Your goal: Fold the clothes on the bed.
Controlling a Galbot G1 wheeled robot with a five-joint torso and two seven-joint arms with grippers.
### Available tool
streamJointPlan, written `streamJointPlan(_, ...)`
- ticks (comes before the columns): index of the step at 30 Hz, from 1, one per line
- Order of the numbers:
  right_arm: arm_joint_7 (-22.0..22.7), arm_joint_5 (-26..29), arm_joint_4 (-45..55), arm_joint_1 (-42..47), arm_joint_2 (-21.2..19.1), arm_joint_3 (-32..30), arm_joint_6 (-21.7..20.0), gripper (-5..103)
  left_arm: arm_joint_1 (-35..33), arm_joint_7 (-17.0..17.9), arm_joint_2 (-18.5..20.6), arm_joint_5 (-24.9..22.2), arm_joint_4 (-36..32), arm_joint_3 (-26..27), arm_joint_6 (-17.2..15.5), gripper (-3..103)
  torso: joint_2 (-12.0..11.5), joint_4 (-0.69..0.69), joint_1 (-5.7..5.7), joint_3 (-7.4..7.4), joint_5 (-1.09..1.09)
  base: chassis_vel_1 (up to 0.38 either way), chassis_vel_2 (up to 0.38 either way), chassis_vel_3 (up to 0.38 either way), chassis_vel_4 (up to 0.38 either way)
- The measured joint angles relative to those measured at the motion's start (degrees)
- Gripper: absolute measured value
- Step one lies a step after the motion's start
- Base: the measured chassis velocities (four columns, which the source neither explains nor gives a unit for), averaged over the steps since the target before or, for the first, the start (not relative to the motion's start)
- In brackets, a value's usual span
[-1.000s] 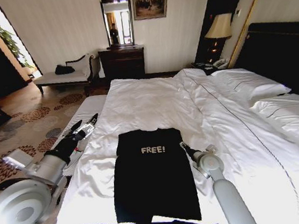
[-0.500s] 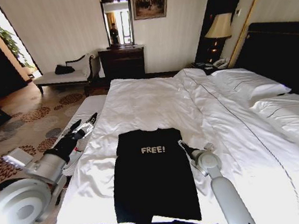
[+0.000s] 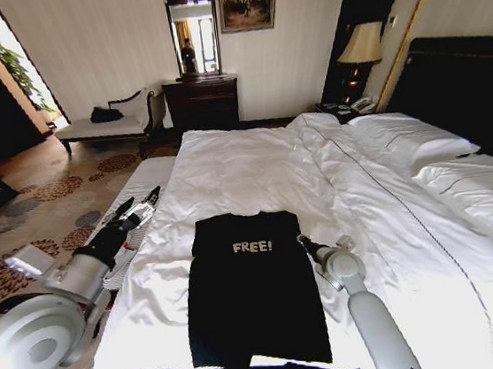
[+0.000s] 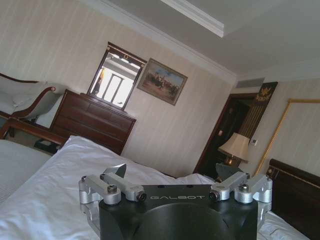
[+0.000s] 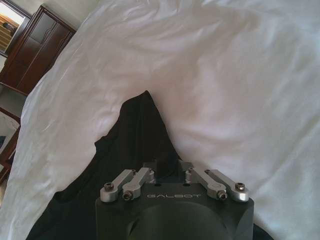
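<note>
Head view: black T-shirt (image 3: 254, 290) with white "FREE!" lettering lies flat on the white duvet (image 3: 253, 166), at the near end of the bed (image 3: 474, 301), spread out at its full width. Collar end points toward the room's far wall; hem end reaches the bed's near edge.

My right tool (image 3: 305, 242) sits low on the duvet at the shirt's right edge, level with the lettering. Right wrist view: tool (image 5: 167, 167) has its linkage drawn in, fingers close together on the black cloth at its tip; a peak of the shirt (image 5: 137, 135) rises just ahead of it against white bedding. I read it as pinched on the fabric edge.

My left tool (image 3: 142, 205) hangs off the bed's left side, above the low striped bench beside it, well apart from the shirt. Left wrist view: its finger links (image 4: 112, 187) are spread wide to either side of the body, nothing between them, pointed across the bed toward the dark wooden dresser (image 4: 92, 120).

Pillows (image 3: 411, 143) lie by the dark headboard (image 3: 466, 79) on the right.
</note>
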State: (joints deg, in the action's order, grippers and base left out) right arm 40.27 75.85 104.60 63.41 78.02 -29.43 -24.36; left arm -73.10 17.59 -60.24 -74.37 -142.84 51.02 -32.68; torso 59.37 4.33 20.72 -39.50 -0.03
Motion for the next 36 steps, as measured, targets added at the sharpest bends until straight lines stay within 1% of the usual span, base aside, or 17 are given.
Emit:
streamJointPlan(2, 0.0, 0.0, 0.1, -0.1, 0.0, -0.1, 0.0, 23, 0.1, 0.0, 0.1, 0.1, 0.1, -0.1, 0.0, 100, 0.0, 0.0, 0.0, 0.0, 0.0, 0.0, 0.0, 0.0, 0.0)
streamJointPlan(6, 0.1, 0.0, 0.1, -0.6, -0.2, -0.3, 0.0, 2, 0.1, 0.0, 0.2, 0.2, 0.1, 0.1, 0.0, 100, 0.0, 0.0, 0.0, 0.0, 0.0, 0.0, 0.0, 0.0, 0.0)
streamJointPlan(14, 0.1, -0.2, 0.5, -0.7, -0.6, -0.3, 0.0, 0, -0.4, 0.1, -0.5, 0.5, 0.1, 0.2, 0.0, 100, 0.0, 0.0, 0.0, 0.0, 0.0, 0.0, 0.0, 0.0, 0.0)
streamJointPlan(21, 0.1, -0.8, 0.4, -2.1, -2.4, -0.3, 0.2, 0, 0.0, 0.2, -0.5, 0.6, 0.4, 0.0, 0.1, 100, 0.0, 0.0, 0.0, 0.0, 0.01, 0.0, 0.0, 0.0, 0.0)
streamJointPlan(24, -1.0, -2.4, 0.4, -3.3, -5.0, 0.7, 0.2, 0, 0.3, 0.2, -1.1, 1.3, 0.6, -0.7, 0.2, 100, 0.0, 0.02, 0.0, 0.0, 0.02, 0.0, 0.0, 0.0, 0.0)
streamJointPlan(25, -0.9, -1.7, 0.2, -4.0, -6.4, 1.0, 0.0, 0, 0.3, 0.2, -1.3, 1.4, 0.7, -0.9, 0.2, 100, 0.0, 0.0, 0.0, 0.0, 0.01, 0.0, 0.0, 0.0, 0.0)
streamJointPlan(26, -0.4, -0.1, -0.4, -5.5, -8.9, 1.7, -0.3, 0, 0.3, 0.2, -1.5, 1.5, 0.7, -1.1, 0.2, 100, 0.0, -0.01, 0.0, 0.0, 0.0, 0.0, 0.0, 0.0, 0.0)
streamJointPlan(27, -0.4, -0.1, -0.4, -5.5, -8.9, 1.7, -0.3, 0, 0.3, 0.2, -1.5, 1.5, 0.7, -1.1, 0.2, 100, 0.0, -0.01, 0.0, 0.0, 0.0, 0.0, 0.0, 0.0, 0.0)
streamJointPlan(29, -0.3, 1.3, -2.2, -7.6, -13.8, 2.9, -0.5, 0, 0.3, 0.3, -1.6, 1.7, 0.9, -1.2, 0.2, 100, 0.0, -0.03, 0.0, 0.0, 0.01, 0.0, 0.0, 0.0, 0.0)
streamJointPlan(31, -0.9, 1.8, -4.6, -9.9, -18.7, 4.1, -0.6, 0, 0.4, 0.3, -1.3, 1.8, 1.2, -1.0, 0.3, 100, 0.0, 0.01, 0.0, 0.0, -0.01, 0.0, 0.0, 0.0, 0.0)
streamJointPlan(32, -0.9, 1.8, -4.6, -9.9, -18.7, 4.1, -0.6, 0, 0.4, 0.3, -1.3, 1.8, 1.2, -1.0, 0.3, 100, 0.0, 0.01, 0.0, 0.0, -0.01, 0.0, 0.0, 0.0, 0.0)
streamJointPlan(33, -1.4, 1.9, -5.7, -10.8, -20.3, 4.7, -0.7, 0, 0.4, 0.3, -1.2, 1.8, 1.4, -0.9, 0.4, 100, 0.0, 0.04, 0.0, 0.0, 0.01, 0.0, 0.0, 0.0, 0.0)
streamJointPlan(35, -2.3, 2.0, -7.6, -12.2, -22.1, 5.7, -1.0, 0, 0.6, 0.3, -1.0, 1.7, 1.8, -0.9, 0.4, 100, 0.0, 0.01, 0.0, 0.0, 0.03, 0.0, 0.0, 0.0, 0.0)
streamJointPlan(36, -2.3, 2.0, -7.6, -12.2, -22.1, 5.7, -1.0, 0, 0.6, 0.3, -1.0, 1.7, 1.8, -0.9, 0.4, 100, 0.0, 0.01, 0.0, 0.0, 0.03, 0.0, 0.0, 0.0, 0.0)
